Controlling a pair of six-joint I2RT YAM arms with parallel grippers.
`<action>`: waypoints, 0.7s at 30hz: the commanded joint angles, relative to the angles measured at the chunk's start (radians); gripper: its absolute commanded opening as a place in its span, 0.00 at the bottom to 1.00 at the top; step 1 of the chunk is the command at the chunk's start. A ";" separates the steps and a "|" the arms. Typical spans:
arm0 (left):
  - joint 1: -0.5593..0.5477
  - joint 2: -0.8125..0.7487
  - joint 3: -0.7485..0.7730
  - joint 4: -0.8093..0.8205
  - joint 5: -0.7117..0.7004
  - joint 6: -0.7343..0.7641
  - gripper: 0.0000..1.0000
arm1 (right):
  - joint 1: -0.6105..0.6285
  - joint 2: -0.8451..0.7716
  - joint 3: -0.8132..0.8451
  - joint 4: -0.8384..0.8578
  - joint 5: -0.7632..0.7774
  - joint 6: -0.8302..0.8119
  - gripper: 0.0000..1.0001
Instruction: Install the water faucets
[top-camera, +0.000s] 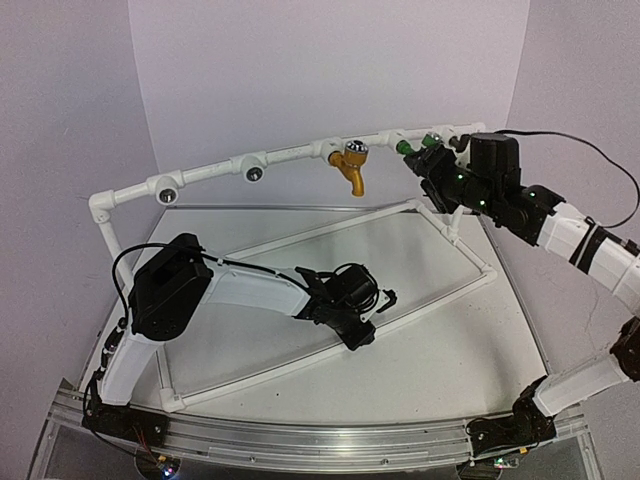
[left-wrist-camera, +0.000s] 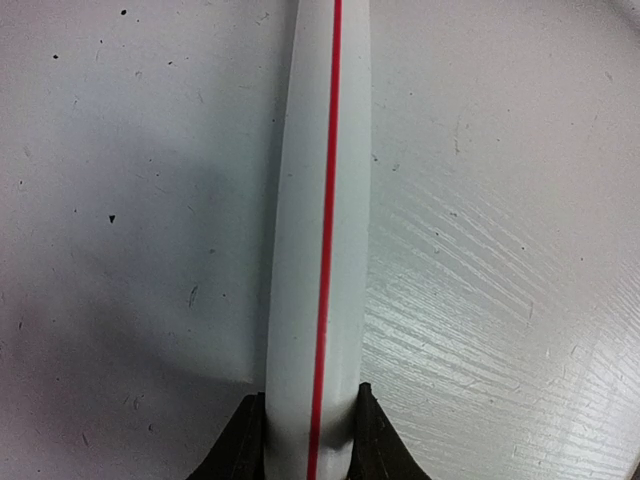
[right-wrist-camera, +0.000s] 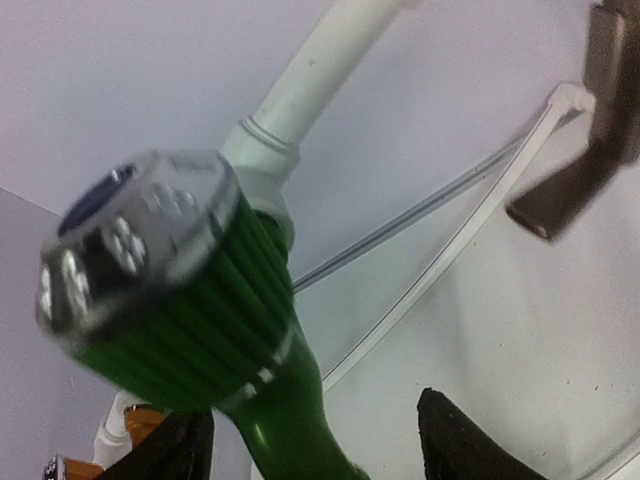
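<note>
The green faucet (right-wrist-camera: 190, 300), ribbed and silver-capped, sits on a socket of the white pipe frame's top rail (right-wrist-camera: 320, 60). My right gripper (right-wrist-camera: 310, 420) is open around its spout, with a clear gap between the right finger and the faucet. In the top view this gripper (top-camera: 425, 160) is at the rail's right end beside the green faucet (top-camera: 408, 148). The mustard-yellow faucet (top-camera: 350, 166) hangs from the rail's middle. My left gripper (left-wrist-camera: 310, 430) is shut on a white frame pipe (left-wrist-camera: 320, 200) with a red stripe, low on the frame (top-camera: 358, 335).
Two round silver-centred sockets (top-camera: 165, 194) (top-camera: 255, 174) sit on the left part of the top rail. The frame's lower pipes (top-camera: 440, 300) lie across the white table. White walls stand close behind the frame. A black cable (top-camera: 600, 160) trails from the right arm.
</note>
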 joint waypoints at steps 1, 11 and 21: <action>-0.008 0.102 -0.037 -0.119 0.009 -0.057 0.00 | 0.011 -0.109 -0.059 0.043 -0.044 -0.076 0.95; -0.011 0.096 -0.037 -0.118 0.009 -0.055 0.00 | 0.013 -0.131 0.288 -0.474 -0.136 -1.444 0.98; -0.013 0.117 -0.029 -0.125 -0.006 -0.050 0.00 | 0.080 -0.135 0.189 -0.413 0.060 -2.659 0.98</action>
